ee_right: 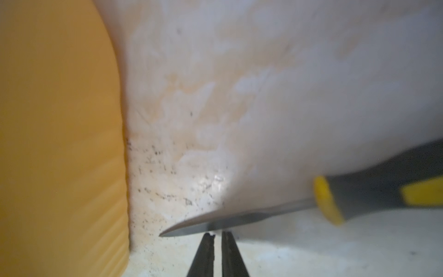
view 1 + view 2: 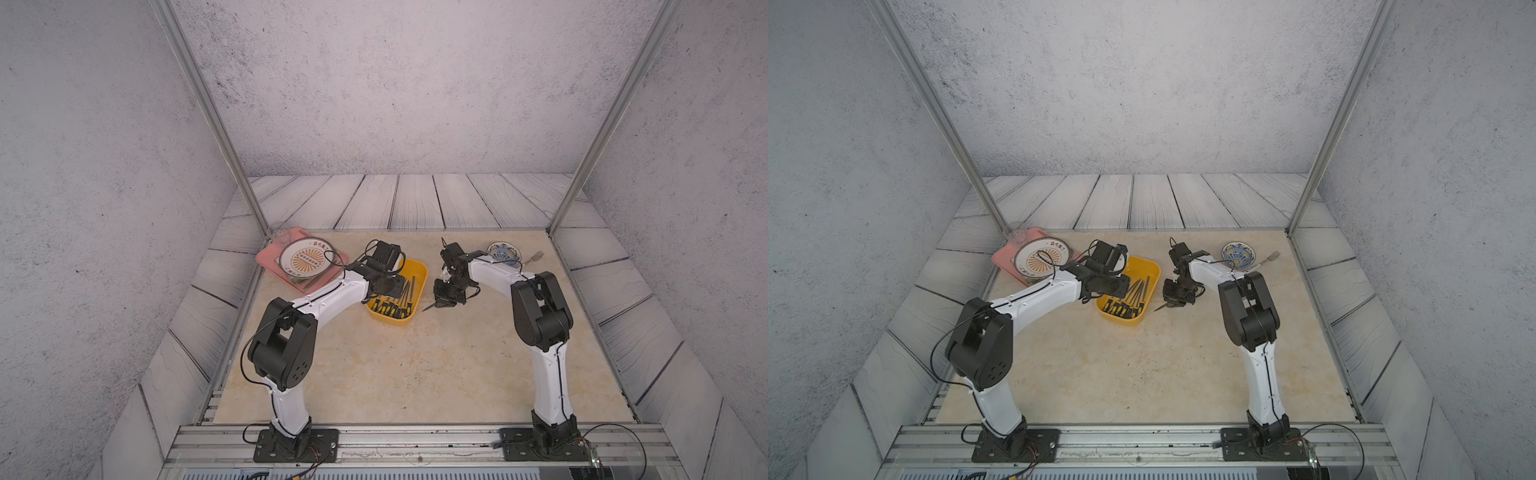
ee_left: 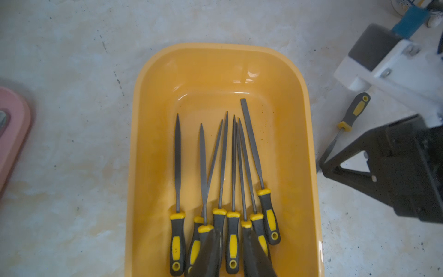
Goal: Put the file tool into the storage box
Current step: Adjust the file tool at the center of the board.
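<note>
Right jaws a narrow slit apart at the loose file (image 1: 275, 213)
Its blade crosses just past their tips, unclamped, outside the storage box (image 2: 415, 270) and close beside its wall; the left jaws, parted a little, hang over the files (image 3: 233, 167) lying inside it.

I count nine needle files (image 3: 177, 156) in all. Eight lie inside the one yellow storage box (image 3: 215, 62), and the ninth file (image 3: 354, 110) lies on the tabletop just beside the box, on its right. Left of the box there is one pink tray (image 2: 270, 259) carrying one round plate (image 2: 305, 259). Farther right of the box are one blue-and-white dish (image 2: 503, 253) and one fork (image 2: 536, 257). Two robot arms flank the box, a left arm (image 2: 328, 297) and a right arm (image 2: 490, 270).
</note>
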Controlling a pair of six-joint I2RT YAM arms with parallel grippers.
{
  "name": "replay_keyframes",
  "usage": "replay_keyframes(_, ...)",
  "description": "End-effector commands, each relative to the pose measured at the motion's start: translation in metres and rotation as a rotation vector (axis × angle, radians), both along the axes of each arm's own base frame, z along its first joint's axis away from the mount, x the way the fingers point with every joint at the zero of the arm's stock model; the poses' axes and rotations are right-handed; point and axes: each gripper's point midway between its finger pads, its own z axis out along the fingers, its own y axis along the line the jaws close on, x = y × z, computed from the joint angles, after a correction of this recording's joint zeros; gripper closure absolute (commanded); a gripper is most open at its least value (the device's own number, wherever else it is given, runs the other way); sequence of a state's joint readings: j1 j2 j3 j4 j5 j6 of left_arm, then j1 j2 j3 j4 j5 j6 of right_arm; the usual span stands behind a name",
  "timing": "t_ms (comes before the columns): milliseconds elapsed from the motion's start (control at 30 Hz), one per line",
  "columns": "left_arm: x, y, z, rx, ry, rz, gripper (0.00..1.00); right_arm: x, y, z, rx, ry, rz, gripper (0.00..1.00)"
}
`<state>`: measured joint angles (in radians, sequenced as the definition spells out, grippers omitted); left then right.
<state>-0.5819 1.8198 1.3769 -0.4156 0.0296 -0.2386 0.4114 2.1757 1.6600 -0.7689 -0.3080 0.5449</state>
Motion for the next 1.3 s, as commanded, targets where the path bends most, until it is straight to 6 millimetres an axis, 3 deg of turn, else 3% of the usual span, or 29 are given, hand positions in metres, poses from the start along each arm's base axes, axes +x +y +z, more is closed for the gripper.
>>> replay_keyframes(0,-0.003,0.003,0.008,0.006,-0.016,-0.005,0.77,0.009,-0.012,0.013,-0.05,-0.021,0.011,0.84)
replay_keyframes(300,-0.005,0.001,0.006,-0.008,-0.005,-0.01,0.77,0.061,-0.047,0.037,-0.111,-0.116,-0.031,0.8)
replay_keyframes(400,-0.006,-0.001,0.008,-0.017,-0.004,-0.011,0.77,0.078,-0.059,0.028,-0.129,-0.118,-0.048,0.8)
replay_keyframes(500,-0.007,0.0,0.008,-0.021,-0.003,-0.012,0.77,0.08,-0.071,0.01,-0.153,-0.044,-0.065,0.82)
replay_keyframes(633,-0.008,0.0,0.01,-0.028,-0.01,-0.012,0.77,0.064,-0.071,-0.01,-0.145,0.006,-0.056,0.83)
replay_keyframes(800,-0.008,-0.002,0.01,-0.036,-0.006,-0.015,0.77,0.026,-0.078,-0.021,-0.134,0.035,-0.078,0.84)
replay_keyframes(1033,-0.008,-0.006,0.007,-0.051,0.009,-0.015,0.77,-0.022,-0.091,-0.014,-0.134,0.028,-0.095,0.84)
replay_keyframes(1267,-0.009,-0.008,0.004,-0.063,0.025,-0.018,0.77,-0.053,-0.086,-0.004,-0.081,0.052,-0.089,0.83)
